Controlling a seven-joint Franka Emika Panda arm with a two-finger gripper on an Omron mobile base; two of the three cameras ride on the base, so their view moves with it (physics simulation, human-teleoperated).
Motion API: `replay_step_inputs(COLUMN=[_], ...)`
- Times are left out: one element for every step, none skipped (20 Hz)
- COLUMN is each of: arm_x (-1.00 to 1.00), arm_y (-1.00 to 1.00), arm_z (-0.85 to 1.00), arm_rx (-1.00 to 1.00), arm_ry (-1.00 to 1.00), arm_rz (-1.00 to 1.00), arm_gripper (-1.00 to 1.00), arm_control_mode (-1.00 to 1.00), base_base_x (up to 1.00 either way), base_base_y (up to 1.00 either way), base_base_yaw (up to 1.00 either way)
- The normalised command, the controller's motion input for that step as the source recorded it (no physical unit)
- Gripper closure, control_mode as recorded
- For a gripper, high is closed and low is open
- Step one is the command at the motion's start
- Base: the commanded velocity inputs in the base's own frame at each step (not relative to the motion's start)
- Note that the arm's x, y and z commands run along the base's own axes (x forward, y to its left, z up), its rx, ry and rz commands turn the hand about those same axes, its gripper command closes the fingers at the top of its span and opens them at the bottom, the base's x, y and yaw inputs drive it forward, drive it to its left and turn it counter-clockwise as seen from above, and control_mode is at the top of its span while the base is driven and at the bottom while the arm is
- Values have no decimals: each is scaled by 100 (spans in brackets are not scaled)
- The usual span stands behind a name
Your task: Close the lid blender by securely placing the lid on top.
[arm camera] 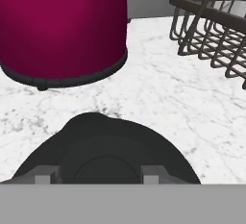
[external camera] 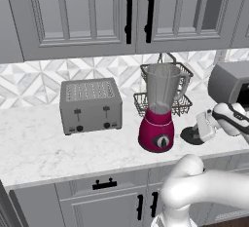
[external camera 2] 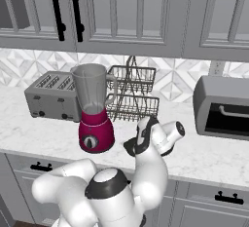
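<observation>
black lid (arm camera: 103, 151) on marble counter (arm camera: 158, 98), fingertips (arm camera: 44, 175) astride it, magenta blender (arm camera: 62, 26) behind

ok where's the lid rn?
The lid lies flat on the counter, just right of the blender in the left base view, in front of the wire rack, with the gripper right at it.

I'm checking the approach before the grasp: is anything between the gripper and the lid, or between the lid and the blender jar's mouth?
Nothing visible is. The gripper sits right at the lid on the counter, fingertips either side of its centre. The blender stands just beside it, jar mouth open; the wire rack is behind, off the path.
</observation>
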Motion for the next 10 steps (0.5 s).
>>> replay_step_inputs(arm_x=[-14,-11,-8,-4,0,0,0,3,39,53], arm_y=[0,0,0,0,5,7,3,0,13,11], arm_z=[-61,-64,-68,-71,-69,-64,-61,-54,-56,-47], arm_rx=[-4,-4,-4,-4,-5,-5,-3,0,0,0], arm_ry=[-13,-11,-10,-7,-3,0,0,0,0,0], arm_rz=[0,0,0,0,0,0,0,0,0,0], arm_gripper=[100,100,100,100,100,100,100,100,100,100], arm_control_mode=[-100,-100,-100,-100,-100,-100,-100,-100,-100,-100], base_base_x=[0,0,0,0,0,0,0,0,0,0], base_base_y=[0,0,0,0,0,0,0,0,0,0], base_base_yaw=[0,0,0,0,0,0,0,0,0,0])
